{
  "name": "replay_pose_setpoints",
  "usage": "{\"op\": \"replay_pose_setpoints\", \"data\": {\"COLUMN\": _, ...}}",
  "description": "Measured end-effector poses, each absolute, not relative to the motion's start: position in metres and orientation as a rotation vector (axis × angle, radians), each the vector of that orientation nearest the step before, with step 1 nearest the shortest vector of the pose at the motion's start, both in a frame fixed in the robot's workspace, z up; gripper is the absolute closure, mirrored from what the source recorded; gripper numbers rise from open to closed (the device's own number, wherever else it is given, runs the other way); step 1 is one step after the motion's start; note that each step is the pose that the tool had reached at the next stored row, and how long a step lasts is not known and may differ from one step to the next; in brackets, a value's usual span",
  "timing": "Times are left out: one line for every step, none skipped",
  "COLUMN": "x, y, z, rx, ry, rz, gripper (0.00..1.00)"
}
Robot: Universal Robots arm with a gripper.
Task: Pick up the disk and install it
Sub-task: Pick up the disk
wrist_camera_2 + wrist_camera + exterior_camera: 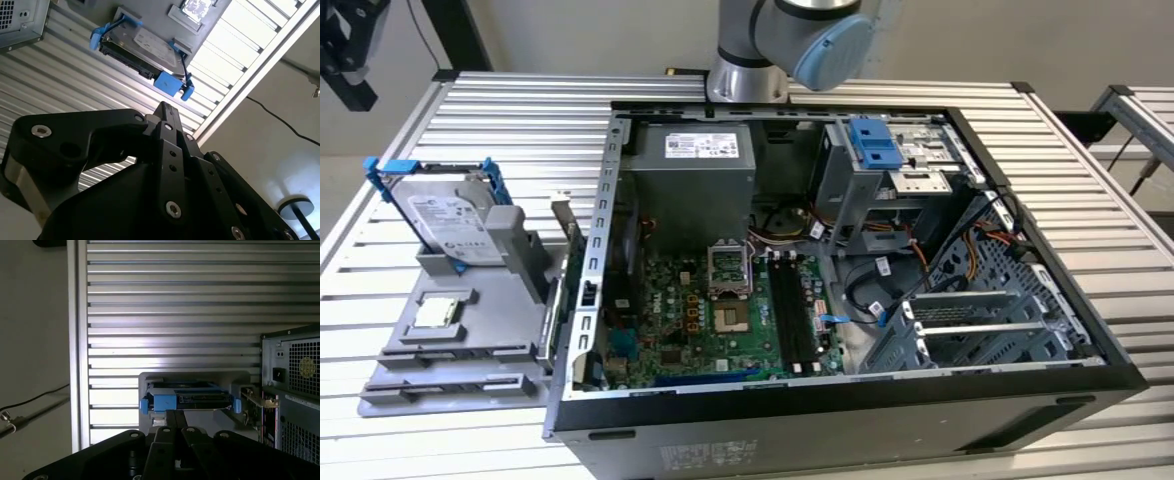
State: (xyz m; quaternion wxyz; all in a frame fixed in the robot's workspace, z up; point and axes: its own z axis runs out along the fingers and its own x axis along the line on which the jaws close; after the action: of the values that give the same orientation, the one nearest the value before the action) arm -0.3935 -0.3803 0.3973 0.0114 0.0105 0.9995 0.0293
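Note:
The disk (447, 215) is a silver-grey drive with a white label in a bright blue carrier. It stands tilted on a grey holder (454, 340) at the exterior view's left, beside the open computer case (854, 250). The second wrist view shows the disk (145, 47) (187, 397) some way beyond my black gripper (164, 107) (172, 414), with bare table between them. The gripper's fingers lie together with nothing between them. In the exterior view the arm (787, 40) stands at the table's far edge.
A small square silver chip (438, 312) lies on the grey holder in front of the disk. A blue plastic bracket (871, 145) sits in the case's drive bay. The case's rear panel (292, 385) stands close beside the holder. The ribbed metal table (494, 120) surrounds everything.

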Motion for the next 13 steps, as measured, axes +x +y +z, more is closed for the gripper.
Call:
{"op": "replay_pose_setpoints", "data": {"x": -0.3935, "y": -0.3803, "z": 0.3973, "rx": 0.033, "ry": 3.117, "rz": 0.091, "gripper": 1.0}}
{"op": "replay_pose_setpoints", "data": {"x": -0.3935, "y": -0.3803, "z": 0.3973, "rx": 0.031, "ry": 3.117, "rz": 0.091, "gripper": 1.0}}
{"op": "replay_pose_setpoints", "data": {"x": -0.3935, "y": -0.3803, "z": 0.3973, "rx": 0.029, "ry": 3.118, "rz": 0.091, "gripper": 1.0}}
{"op": "replay_pose_setpoints", "data": {"x": -0.3935, "y": -0.3803, "z": 0.3973, "rx": 0.024, "ry": 3.118, "rz": 0.091, "gripper": 1.0}}
{"op": "replay_pose_setpoints", "data": {"x": -0.3935, "y": -0.3803, "z": 0.3973, "rx": 0.016, "ry": 3.118, "rz": 0.092, "gripper": 1.0}}
{"op": "replay_pose_setpoints", "data": {"x": -0.3935, "y": -0.3803, "z": 0.3973, "rx": 0.007, "ry": 3.118, "rz": 0.092, "gripper": 1.0}}
{"op": "replay_pose_setpoints", "data": {"x": -0.3934, "y": -0.3803, "z": 0.3973, "rx": -0.002, "ry": 3.118, "rz": 0.092, "gripper": 1.0}}
{"op": "replay_pose_setpoints", "data": {"x": -0.3934, "y": -0.3803, "z": 0.3973, "rx": -0.012, "ry": 3.118, "rz": 0.092, "gripper": 1.0}}
{"op": "replay_pose_setpoints", "data": {"x": -0.3935, "y": -0.3803, "z": 0.3973, "rx": -0.021, "ry": 3.118, "rz": 0.092, "gripper": 1.0}}
{"op": "replay_pose_setpoints", "data": {"x": -0.3935, "y": -0.3803, "z": 0.3973, "rx": -0.032, "ry": 3.119, "rz": 0.092, "gripper": 1.0}}
{"op": "replay_pose_setpoints", "data": {"x": -0.3935, "y": -0.3803, "z": 0.3973, "rx": -0.043, "ry": 3.119, "rz": 0.092, "gripper": 1.0}}
{"op": "replay_pose_setpoints", "data": {"x": -0.3935, "y": -0.3803, "z": 0.3973, "rx": -0.055, "ry": 3.119, "rz": 0.092, "gripper": 1.0}}
{"op": "replay_pose_setpoints", "data": {"x": -0.3935, "y": -0.3803, "z": 0.3973, "rx": -0.068, "ry": 3.119, "rz": 0.092, "gripper": 1.0}}
